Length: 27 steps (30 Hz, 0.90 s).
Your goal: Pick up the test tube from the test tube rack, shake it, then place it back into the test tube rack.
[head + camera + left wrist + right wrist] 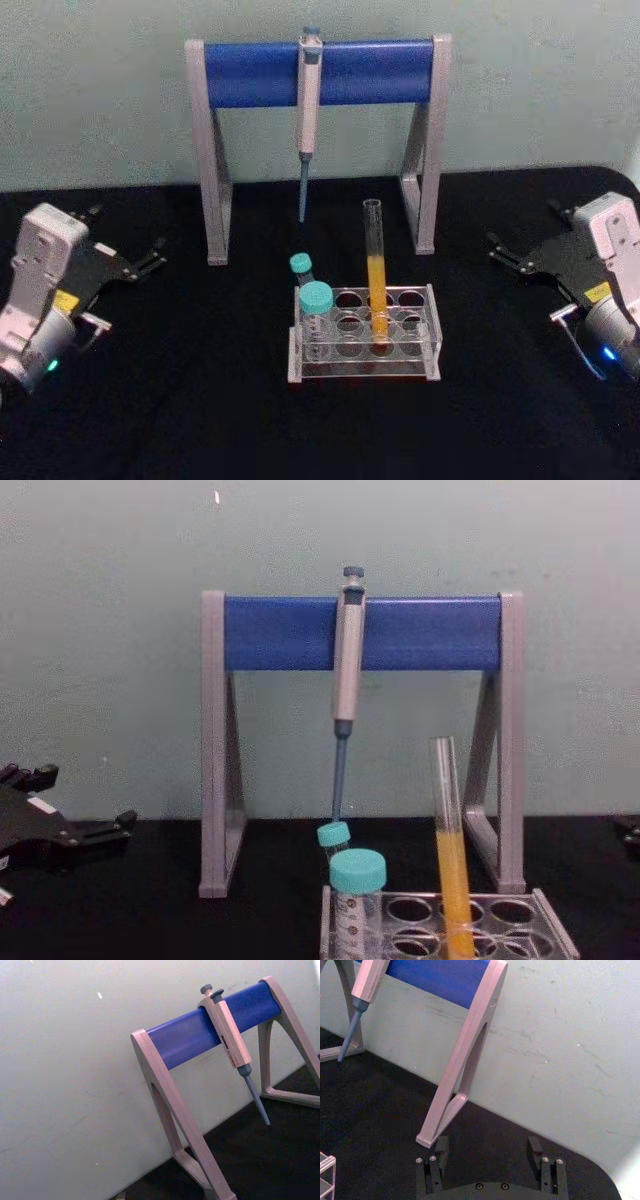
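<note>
Two wide-open grippers, left gripper [128, 230] and right gripper [522, 230], flank the test tube [373, 228] upright in the test tube rack [432, 345]; best grasp is likely bare glass above the liquid [377, 292].

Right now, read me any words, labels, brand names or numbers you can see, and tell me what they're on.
Nothing is legible.
On the left gripper, a yellow sticker: too small.
On the right gripper, a yellow sticker: too small.
Label on the front teal-capped vial: blurred.
Marks on the pipette: blurred.
</note>
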{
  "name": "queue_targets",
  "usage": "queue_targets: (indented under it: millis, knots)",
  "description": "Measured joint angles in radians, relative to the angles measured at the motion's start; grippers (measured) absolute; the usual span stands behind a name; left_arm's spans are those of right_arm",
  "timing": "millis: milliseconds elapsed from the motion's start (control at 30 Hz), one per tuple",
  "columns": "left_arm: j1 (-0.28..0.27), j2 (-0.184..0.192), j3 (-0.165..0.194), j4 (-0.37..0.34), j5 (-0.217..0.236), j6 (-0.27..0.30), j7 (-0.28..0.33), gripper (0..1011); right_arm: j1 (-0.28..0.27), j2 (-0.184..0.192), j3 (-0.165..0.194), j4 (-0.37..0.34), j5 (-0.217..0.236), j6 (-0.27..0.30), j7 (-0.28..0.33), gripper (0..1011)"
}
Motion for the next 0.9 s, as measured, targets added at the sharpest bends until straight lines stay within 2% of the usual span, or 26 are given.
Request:
queue_targets:
  millis: [900]
  knots:
    - [0.0,0.0,0.0,0.0,0.0,0.0,0.0,1001,0.0,0.0,0.0,0.0,0.0,0.0,0.0,1000]
